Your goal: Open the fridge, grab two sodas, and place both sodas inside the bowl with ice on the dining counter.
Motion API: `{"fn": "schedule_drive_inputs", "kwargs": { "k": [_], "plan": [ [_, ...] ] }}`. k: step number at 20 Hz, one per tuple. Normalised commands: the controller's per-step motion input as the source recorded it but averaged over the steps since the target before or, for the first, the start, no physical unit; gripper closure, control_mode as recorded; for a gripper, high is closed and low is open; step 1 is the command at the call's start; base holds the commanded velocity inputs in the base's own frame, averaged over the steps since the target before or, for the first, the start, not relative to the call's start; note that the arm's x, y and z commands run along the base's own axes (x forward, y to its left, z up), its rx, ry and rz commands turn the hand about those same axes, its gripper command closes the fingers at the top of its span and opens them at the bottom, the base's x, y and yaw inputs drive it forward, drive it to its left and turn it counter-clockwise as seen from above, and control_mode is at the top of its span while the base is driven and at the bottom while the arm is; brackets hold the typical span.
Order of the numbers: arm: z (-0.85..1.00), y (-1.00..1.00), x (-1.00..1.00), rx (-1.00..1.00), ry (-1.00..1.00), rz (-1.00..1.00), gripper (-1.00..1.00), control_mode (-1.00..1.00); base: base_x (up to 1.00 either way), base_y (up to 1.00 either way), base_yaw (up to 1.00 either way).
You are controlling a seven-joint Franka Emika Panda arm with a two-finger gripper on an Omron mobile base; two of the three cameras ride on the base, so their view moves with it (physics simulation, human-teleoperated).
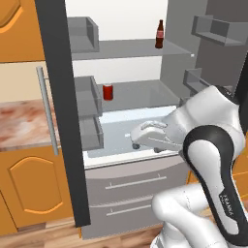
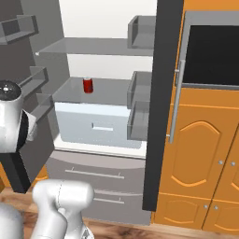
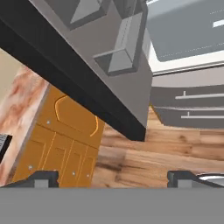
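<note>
Fridge (image 1: 145, 63) fills frame centre, both doors open. Brown soda bottle (image 1: 159, 34) upper shelf, upper right; red can (image 1: 107, 91) on the shelf below, centre. Gripper (image 3: 113, 178) at hand view's bottom edge, jaws wide, empty.

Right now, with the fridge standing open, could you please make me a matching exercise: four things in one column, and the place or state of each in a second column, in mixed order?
Things:
1. red can
2. brown bottle
3. fridge doors
4. gripper

Places or states:
A. swung wide open
B. on the upper shelf
C. jaws apart, holding nothing, pointed at the wooden floor
D. on the middle shelf, above the pale drawer

Right pairs: 1-D, 2-B, 3-A, 4-C
</note>
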Motion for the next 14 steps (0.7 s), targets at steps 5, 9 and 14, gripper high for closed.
{"fn": "schedule_drive_inputs", "kwargs": {
  "k": [5, 9, 14],
  "plan": [
    [-0.52, -0.77, -0.5, -0.23, -0.01, -0.22, -1.0, -1.0, 0.0, 0.0, 0.0],
    [-0.43, -0.78, -0.32, -0.23, -0.09, -0.15, -1.0, -1.0, 0.0, 0.0, 0.0],
    [-0.16, -0.33, -0.14, -0.1, -0.16, -0.13, -1.0, -1.0, 0.0, 0.0, 0.0]
  ]
}}
